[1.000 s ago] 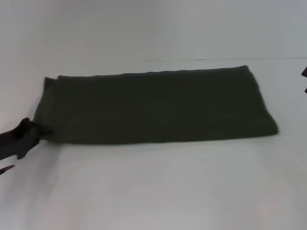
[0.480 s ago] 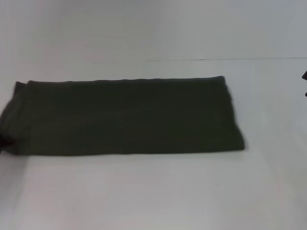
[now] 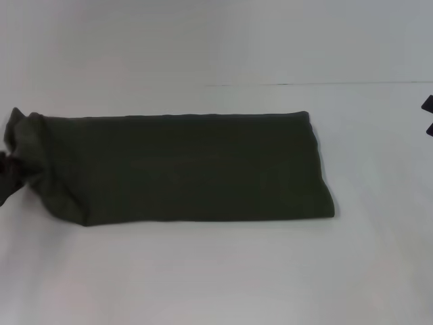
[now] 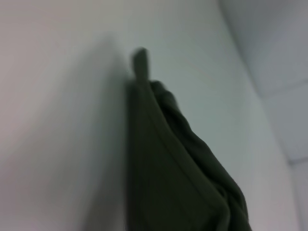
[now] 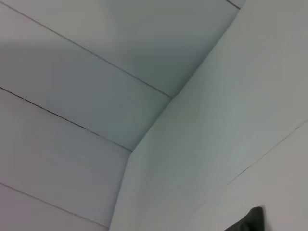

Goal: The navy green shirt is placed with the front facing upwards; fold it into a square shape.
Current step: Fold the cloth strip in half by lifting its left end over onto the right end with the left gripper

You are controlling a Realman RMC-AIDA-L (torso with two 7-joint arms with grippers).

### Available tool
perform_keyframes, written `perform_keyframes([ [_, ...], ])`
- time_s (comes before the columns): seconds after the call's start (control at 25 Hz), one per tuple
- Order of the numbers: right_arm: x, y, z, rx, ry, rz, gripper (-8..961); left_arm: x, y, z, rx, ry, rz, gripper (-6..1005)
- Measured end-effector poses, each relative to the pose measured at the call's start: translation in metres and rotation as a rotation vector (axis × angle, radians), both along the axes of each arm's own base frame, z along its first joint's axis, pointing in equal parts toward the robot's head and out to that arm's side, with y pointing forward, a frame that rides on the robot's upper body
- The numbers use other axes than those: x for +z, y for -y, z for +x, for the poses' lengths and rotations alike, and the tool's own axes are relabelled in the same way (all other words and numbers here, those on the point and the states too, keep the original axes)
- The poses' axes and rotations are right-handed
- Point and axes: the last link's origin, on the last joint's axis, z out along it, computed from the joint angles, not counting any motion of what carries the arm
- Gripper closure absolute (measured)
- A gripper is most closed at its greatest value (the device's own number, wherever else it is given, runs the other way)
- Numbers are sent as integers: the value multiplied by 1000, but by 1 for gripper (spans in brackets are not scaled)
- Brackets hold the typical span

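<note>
**On the white table: folded shirt gripped at its left end**

Across the white table point(image 3: 216, 271) the navy green shirt point(image 3: 183, 168) is laid out as one long, flat, dark band, folded lengthwise so that no lettering or neckline can be seen. The band is stretched from the left edge of the head view to somewhat right of the middle. Its far edge is seen as a straight line, and its right end is squared off and lies flat on the surface. The left end is bunched and puckered, with the near left corner drawn inward into a slant.

At that bunched end the left gripper point(image 3: 7, 177) is seen only as a dark shape against the left edge of the head view, in contact with the cloth; the fabric appears to be pinched there, since the folds are gathered towards it. In the left wrist view the gathered cloth point(image 4: 183, 173) is shown close up, with a hemmed edge running along it and one small tip of fabric standing up from the table; the fingers themselves are not shown there.

The right gripper point(image 3: 429, 115) is visible only as a small dark piece at the right edge of the head view, well apart from the shirt's right end; whether it is open or closed cannot be told.
</note>
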Motion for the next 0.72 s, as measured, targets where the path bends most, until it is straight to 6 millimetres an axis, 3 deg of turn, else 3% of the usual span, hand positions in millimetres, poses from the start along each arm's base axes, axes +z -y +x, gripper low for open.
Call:
perform_keyframes([
  [0.36, -3, -2, 0, 3, 18, 4, 100, -3, -33, 62, -212, 91, -42, 987],
  [0.72, -6, -2, -1, 9, 18, 0, 99, -30, -65, 130, -389, 98, -127, 986],
])
